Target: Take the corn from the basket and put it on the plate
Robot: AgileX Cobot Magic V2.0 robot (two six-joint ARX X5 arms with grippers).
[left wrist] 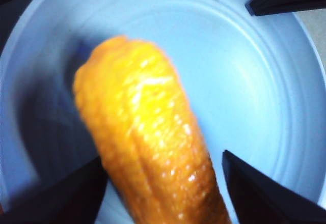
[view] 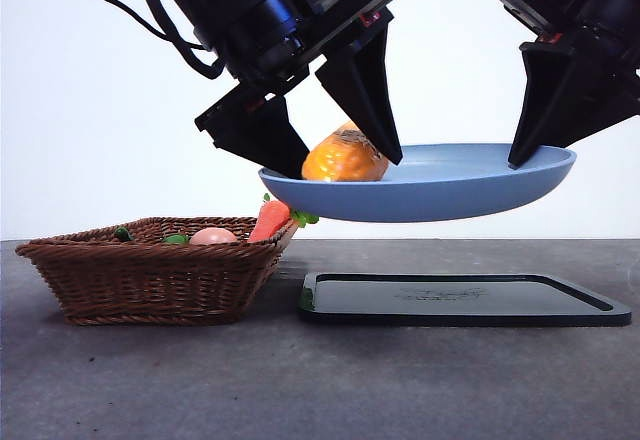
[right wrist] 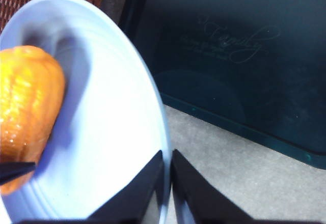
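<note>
While my left pincer (view: 345,160) hangs over the plate (view: 480,195), the corn (view: 344,157) sits between its two jaws, which stand wide on either side of the cob and do not seem to press it. I judge that the corn lies on the plate floor already, near the rim on my left pincer's side, though I cannot tell for sure that it rests fully.

My right pincer (right wrist: 168,183) is closed narrow on the far rim of the plate and holds it in the air, above the black tray (view: 465,300) and beside the basket (view: 150,280).

The corn looks like light, stiff toy plastic with bumpy rows, so it gives some grip across the middle. It is tapered and round, so I think it can roll on the smooth plate. The best hold is across the thick middle, not the tip. The plate is thin and held at one edge only, so it may tilt.
</note>
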